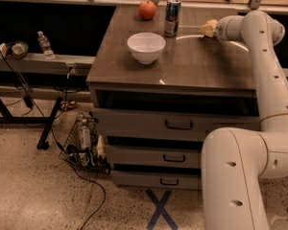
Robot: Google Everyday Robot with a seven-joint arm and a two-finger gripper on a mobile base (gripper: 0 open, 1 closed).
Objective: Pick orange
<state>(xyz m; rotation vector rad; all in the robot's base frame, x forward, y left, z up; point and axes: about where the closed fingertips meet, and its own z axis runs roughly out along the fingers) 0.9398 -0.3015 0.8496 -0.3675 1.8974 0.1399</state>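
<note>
A red-orange apple (147, 9) with a stem dimple sits at the back of the brown cabinet top (206, 66). A dark drink can (172, 17) stands just right of it. A white bowl (146, 47) sits in front of both. A small yellow-orange orange shows at the tip of my gripper. My gripper (209, 28), pale yellow at its tip, reaches in from the right at the back of the top, a short way right of the can and low over the surface. The orange shows between its fingers.
My white arm (264, 80) runs down the right side of the cabinet. Drawers (177, 124) face me below the top. A shelf at the left holds a water bottle (45, 44). A wire basket (84, 145) and cables lie on the floor.
</note>
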